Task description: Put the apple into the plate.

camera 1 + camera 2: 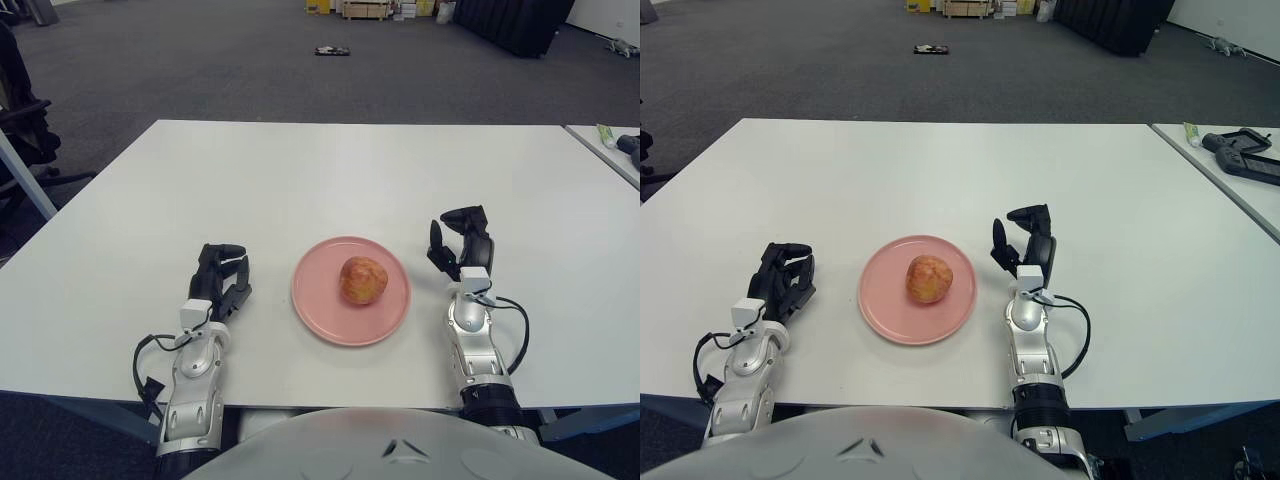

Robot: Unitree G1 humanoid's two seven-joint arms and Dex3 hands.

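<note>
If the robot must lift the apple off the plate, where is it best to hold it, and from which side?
Probably around the apple's widest middle, coming from above and from the right. It is round and sits free near the centre of the pink plate, whose low rim hinders a flat sideways approach. The right robot hand, fingers open, is just beside the plate; the left robot hand shows on the other side.

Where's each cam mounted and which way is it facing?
Left eye view: head-mounted, facing forward and down at the white rectangular table; shows left hand, right hand, both forearms.
Right eye view: same head, slightly rightward; same body parts.
Shared: red-yellow apple on round pink plate between the hands.
</note>
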